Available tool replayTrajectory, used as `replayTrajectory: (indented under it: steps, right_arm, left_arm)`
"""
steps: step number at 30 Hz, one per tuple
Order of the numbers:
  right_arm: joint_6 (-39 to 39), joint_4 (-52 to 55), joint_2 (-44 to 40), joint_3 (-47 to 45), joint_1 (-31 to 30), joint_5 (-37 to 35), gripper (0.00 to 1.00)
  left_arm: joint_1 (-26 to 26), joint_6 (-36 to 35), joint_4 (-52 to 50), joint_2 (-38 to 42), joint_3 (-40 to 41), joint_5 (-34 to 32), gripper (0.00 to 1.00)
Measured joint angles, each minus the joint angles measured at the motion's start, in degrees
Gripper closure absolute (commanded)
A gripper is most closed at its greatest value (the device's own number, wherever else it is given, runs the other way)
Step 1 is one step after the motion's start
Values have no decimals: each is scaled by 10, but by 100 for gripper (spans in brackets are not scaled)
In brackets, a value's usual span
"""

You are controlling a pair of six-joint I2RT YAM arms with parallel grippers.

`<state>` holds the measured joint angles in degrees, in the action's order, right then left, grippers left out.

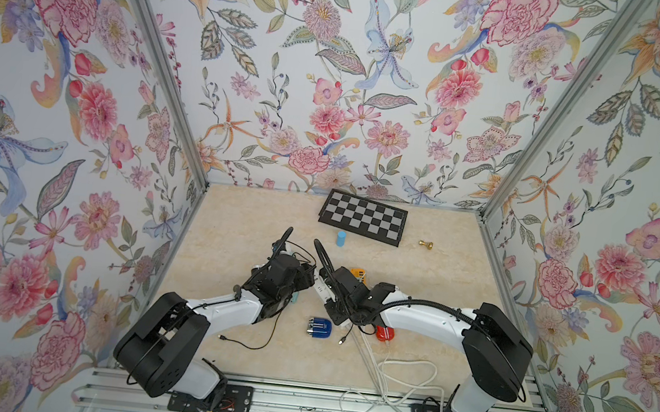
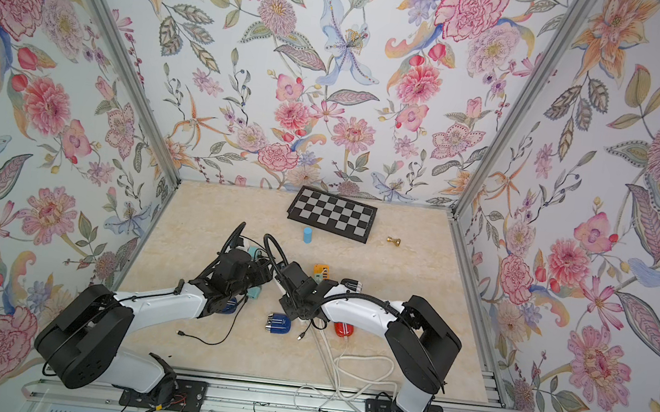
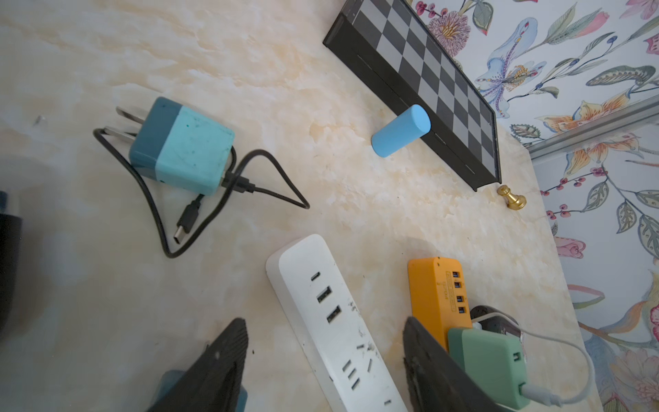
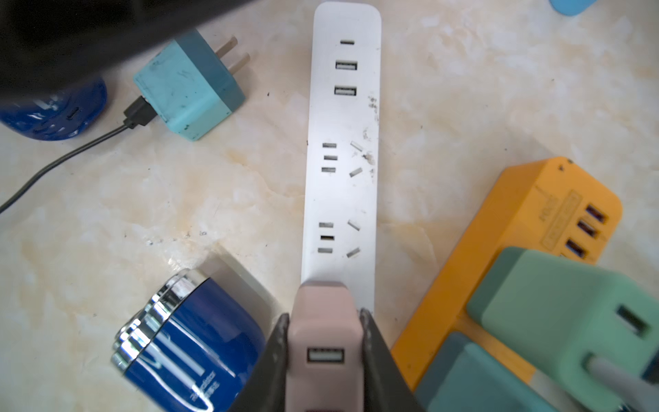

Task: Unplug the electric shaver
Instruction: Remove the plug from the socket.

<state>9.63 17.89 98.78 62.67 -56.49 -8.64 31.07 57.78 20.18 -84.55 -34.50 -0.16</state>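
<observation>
Gripping: right gripper (image 4: 324, 316) pinches pink adapter (image 4: 322, 335), lower centre | left gripper (image 3: 323, 320) spread astride white power strip (image 3: 313, 271) | best pulled straight out.

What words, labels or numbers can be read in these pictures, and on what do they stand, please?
None can be read for certain.
White print on the blue shaver: too blurred to read.
Raised label beside the ports of the orange USB hub: too small to read.
</observation>
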Motion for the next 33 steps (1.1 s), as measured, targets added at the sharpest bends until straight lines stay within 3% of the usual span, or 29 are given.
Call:
replayTrajectory:
  steps: [8, 15, 26, 33]
  right_arm:
    - [-17, -1, 0, 0, 3, 7, 84]
    - [-28, -3, 0, 0, 3, 7, 84]
    - [-41, -8, 2, 0, 3, 6, 84]
    - [-45, -10, 3, 0, 3, 7, 84]
  left_arm:
    - [-8, -10, 10, -92, -42, 34, 32]
    - [-12, 8, -89, -125, -137, 34, 32]
    - [-14, 94, -212, -168, -235, 63, 30]
    - [-15, 133, -342, -171, -294, 28, 28]
